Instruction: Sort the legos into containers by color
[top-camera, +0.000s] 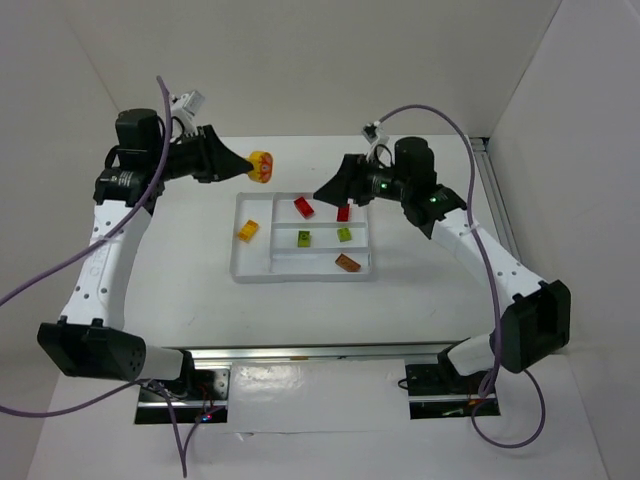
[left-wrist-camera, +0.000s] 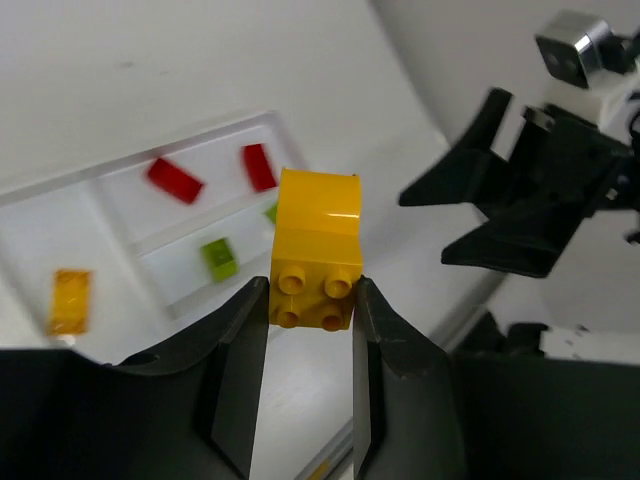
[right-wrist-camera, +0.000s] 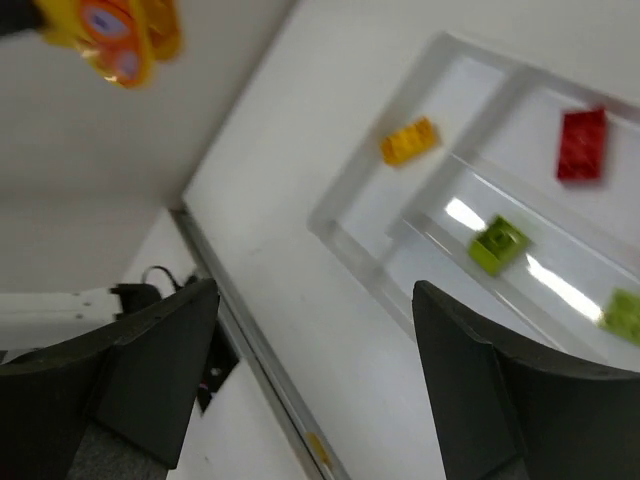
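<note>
My left gripper (top-camera: 246, 165) hangs in the air behind the tray's far left corner, shut on a yellow lego (top-camera: 262, 165) held by its studded end (left-wrist-camera: 318, 250) between the jaws (left-wrist-camera: 312, 300). The translucent tray (top-camera: 236, 250) holds a yellow-orange brick (top-camera: 247, 231) in its tall left section, two red bricks (top-camera: 304, 207) (top-camera: 343, 212) in the far narrow section, two lime green ones (top-camera: 303, 238) (top-camera: 344, 234) in the middle, and an orange one (top-camera: 347, 263) in the near section. My right gripper (top-camera: 322, 192) hovers over the far section, open and empty (right-wrist-camera: 315, 300).
White walls close in the table at the back and both sides. A metal rail (top-camera: 300, 352) runs along the near edge between the arm bases. In the left wrist view the right arm's dark wrist (left-wrist-camera: 540, 200) hangs close to the held brick.
</note>
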